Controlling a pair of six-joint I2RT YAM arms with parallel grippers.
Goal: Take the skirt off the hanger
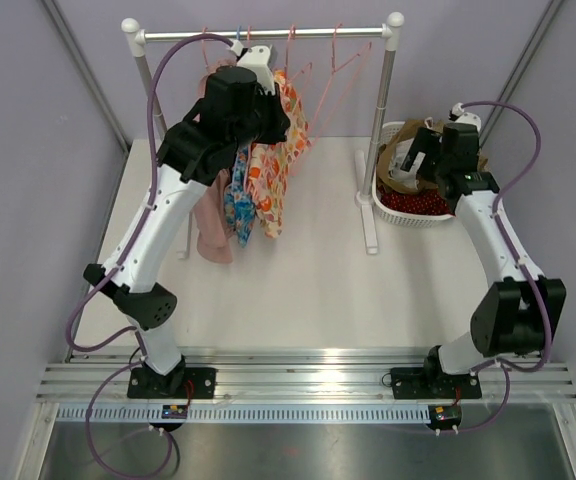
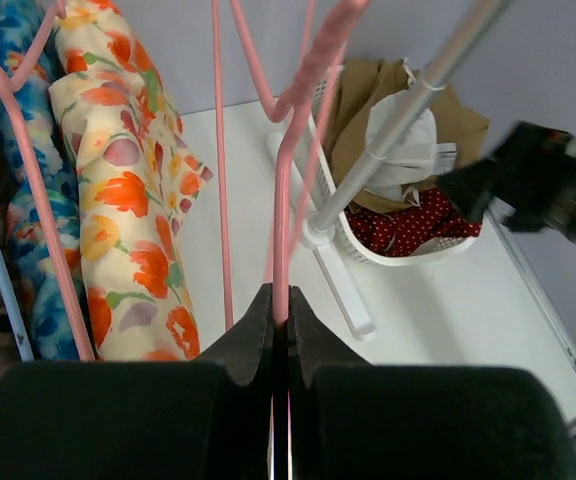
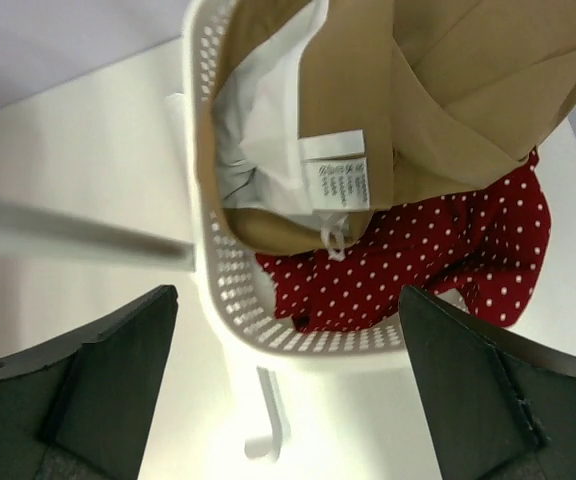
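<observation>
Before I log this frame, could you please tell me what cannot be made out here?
- Left wrist view: the left hand hides the pink hanger below its grip; the hook is cut off above.
- Top view: the left arm covers that grip.
- Right wrist view: the label is too small to read; the basket runs off the top.

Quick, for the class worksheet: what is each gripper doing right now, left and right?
Left gripper: shut on the pink hanger.
Right gripper: open, holding nothing, above the basket.
</observation>
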